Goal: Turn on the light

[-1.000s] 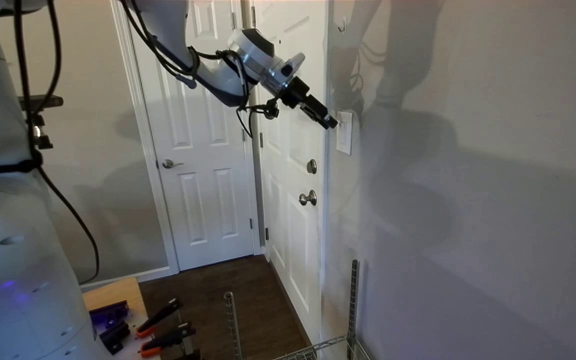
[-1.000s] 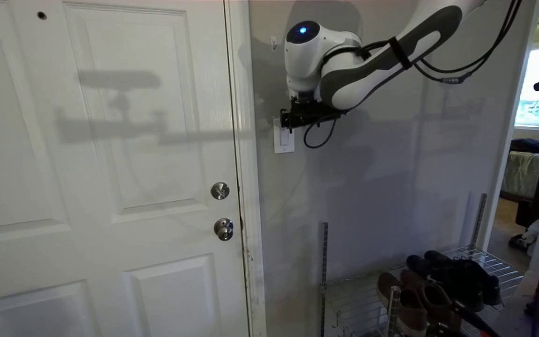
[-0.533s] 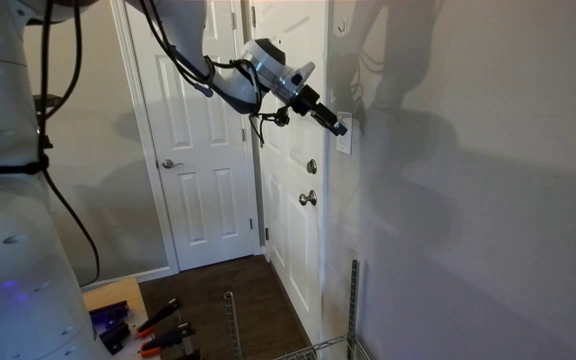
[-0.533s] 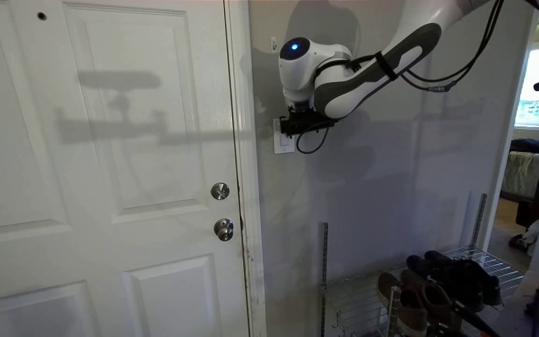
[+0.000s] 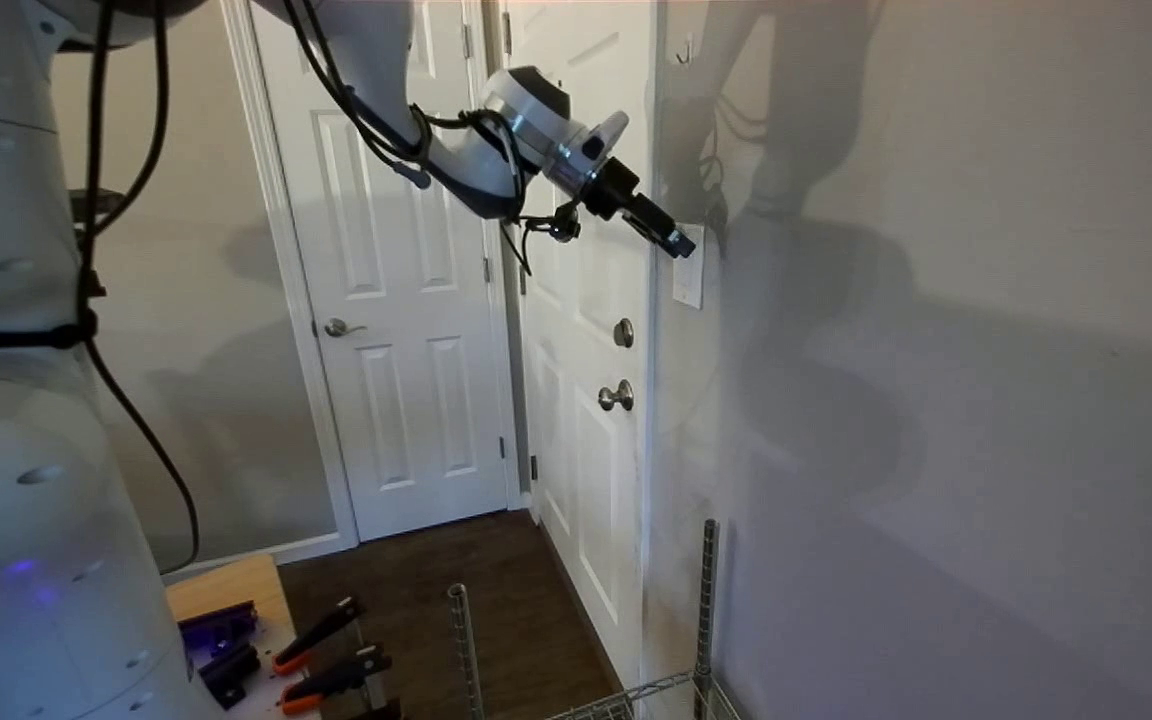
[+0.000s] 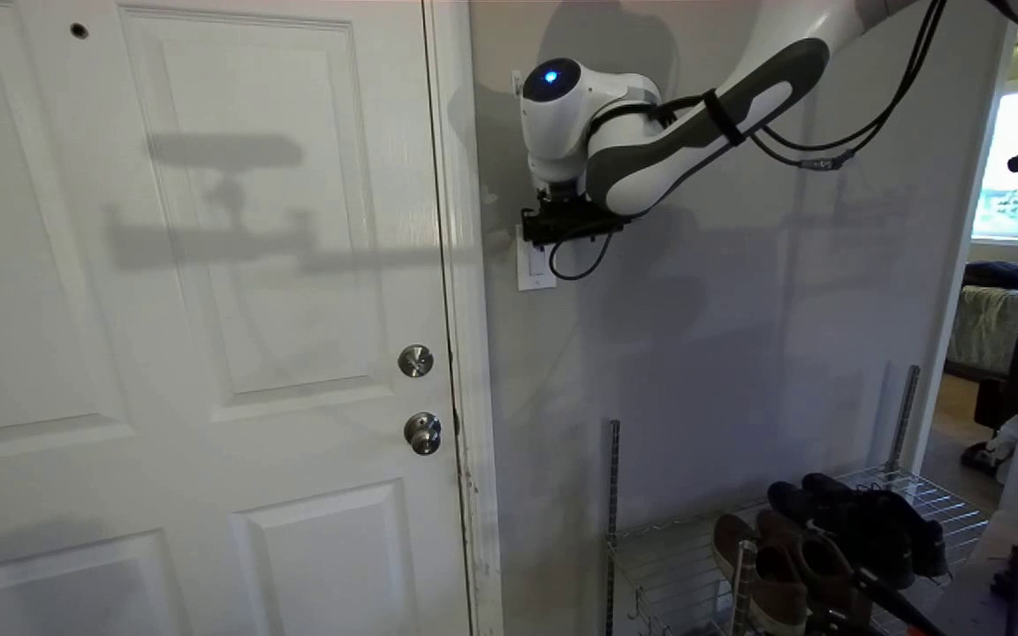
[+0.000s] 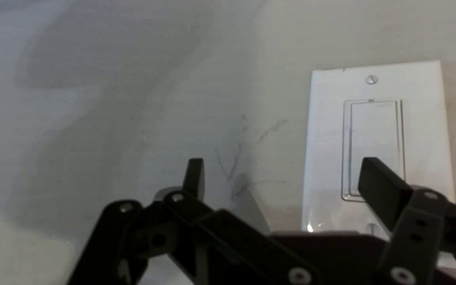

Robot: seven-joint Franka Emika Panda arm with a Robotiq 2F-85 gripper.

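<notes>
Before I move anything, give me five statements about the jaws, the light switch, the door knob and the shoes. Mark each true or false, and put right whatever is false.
1. In the wrist view, the jaws stand apart with nothing held between them. True.
2. The switch plate is mounted sideways, wider than it is tall. False: it stands upright, taller than wide.
3. In the wrist view, one of the jaws overlaps the lower part of the rocker. True; whether it touches is unclear.
4. The door knob sits above the deadbolt. False: it sits below.
5. Black shoes rest on the wire rack. True.
</notes>
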